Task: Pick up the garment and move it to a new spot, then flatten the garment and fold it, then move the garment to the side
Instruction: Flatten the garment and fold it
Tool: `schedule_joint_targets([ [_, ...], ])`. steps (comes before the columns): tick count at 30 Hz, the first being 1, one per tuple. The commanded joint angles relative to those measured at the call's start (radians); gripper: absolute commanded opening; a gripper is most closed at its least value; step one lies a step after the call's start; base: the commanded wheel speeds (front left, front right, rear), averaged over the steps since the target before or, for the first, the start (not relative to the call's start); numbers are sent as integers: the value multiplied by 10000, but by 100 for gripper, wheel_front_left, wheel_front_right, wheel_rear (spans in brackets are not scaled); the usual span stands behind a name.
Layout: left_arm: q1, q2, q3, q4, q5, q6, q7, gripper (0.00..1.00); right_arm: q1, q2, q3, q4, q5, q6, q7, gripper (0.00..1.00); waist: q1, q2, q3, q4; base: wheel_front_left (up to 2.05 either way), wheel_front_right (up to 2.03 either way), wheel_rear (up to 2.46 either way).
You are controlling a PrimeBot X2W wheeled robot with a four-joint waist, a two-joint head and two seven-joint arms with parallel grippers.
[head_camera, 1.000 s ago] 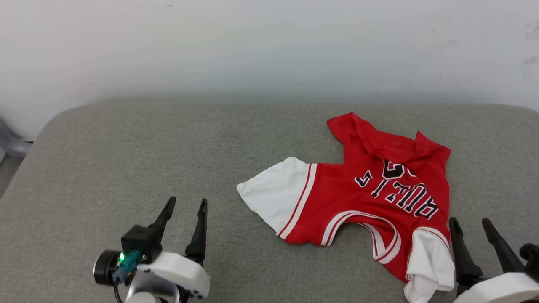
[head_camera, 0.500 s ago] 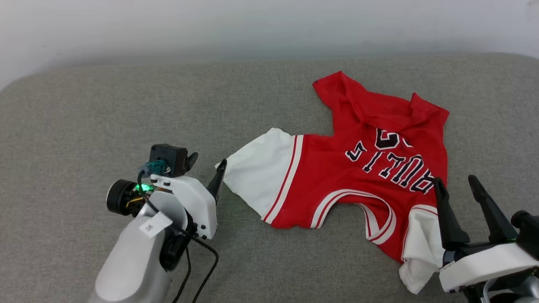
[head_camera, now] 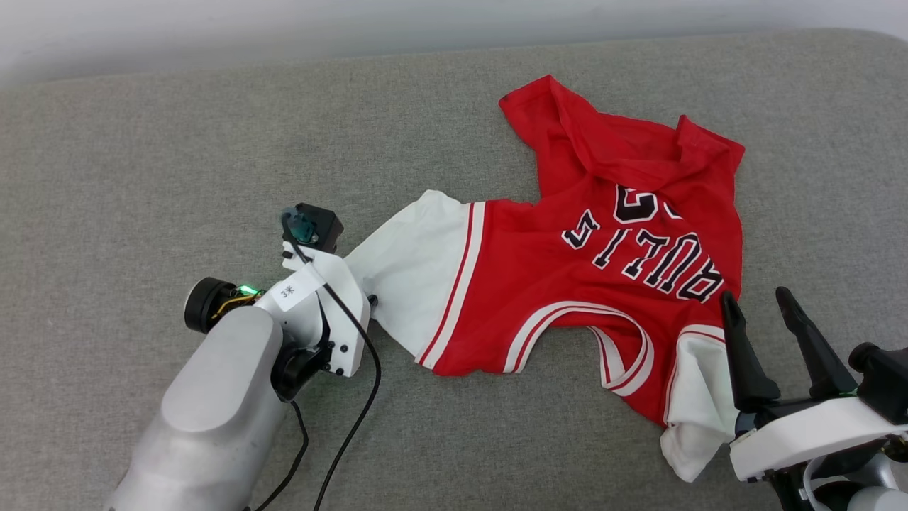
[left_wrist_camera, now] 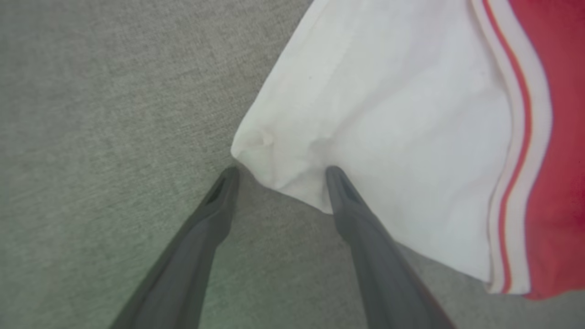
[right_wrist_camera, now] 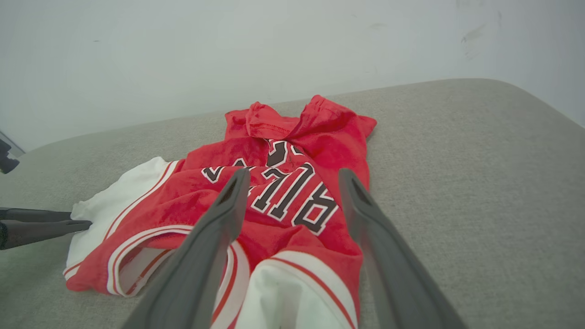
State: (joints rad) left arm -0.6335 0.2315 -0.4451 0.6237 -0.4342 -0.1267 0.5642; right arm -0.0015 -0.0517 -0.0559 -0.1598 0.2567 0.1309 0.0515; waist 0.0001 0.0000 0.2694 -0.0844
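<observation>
On grey cushion [head_camera: 177, 142]: red garment [head_camera: 567, 284] crumpled, wht sleeves.

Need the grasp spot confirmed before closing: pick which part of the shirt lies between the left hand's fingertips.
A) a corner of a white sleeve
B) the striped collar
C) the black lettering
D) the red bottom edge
A: in the left wrist view, the open left hand has its fingertips either side of a corner of the white sleeve of the shirt.

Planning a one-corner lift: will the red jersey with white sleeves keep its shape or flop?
Probably floppy: the red jersey T-shirt lies rumpled, its far edge folded over. Likely light and thin, since its white sleeve puckers at the corner.
</observation>
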Motion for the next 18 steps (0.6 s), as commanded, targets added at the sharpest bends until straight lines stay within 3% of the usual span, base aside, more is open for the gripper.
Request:
schedule_joint_targets([
  [1,754,-167,-859,611,-397,-93,1049,100,-155,23,6,68,50,-3,-23,100,-1,0,33,-36,0,0,0],
  [2,763,-95,-1102,619,-576,-96,1275,100,-177,23,16,89,67,-3,-15,100,-1,0,47,-57,0,0,0],
  [3,707,-19,-1277,561,-675,-98,1293,37,-181,22,21,129,101,-3,19,100,-1,0,60,-77,0,0,0],
  [4,629,56,-1401,524,-743,-97,1183,0,-172,22,10,156,136,-3,44,100,-1,0,68,-89,0,0,0],
  [7,423,392,-1346,404,-704,-61,364,0,-122,22,-49,212,217,-3,74,100,-1,0,40,-93,0,0,0],
  [8,246,583,-1037,343,-534,187,-781,0,14,22,-151,270,330,-3,103,100,-1,0,-87,-18,0,0,0],
  [11,358,857,-720,270,-446,558,-1672,0,103,22,-282,356,392,-3,147,100,-1,0,-296,90,0,0,0],
  [18,1220,1308,-98,-380,-620,1239,-2821,0,292,21,-735,490,426,-3,264,100,-1,0,-758,497,0,0,0],
])
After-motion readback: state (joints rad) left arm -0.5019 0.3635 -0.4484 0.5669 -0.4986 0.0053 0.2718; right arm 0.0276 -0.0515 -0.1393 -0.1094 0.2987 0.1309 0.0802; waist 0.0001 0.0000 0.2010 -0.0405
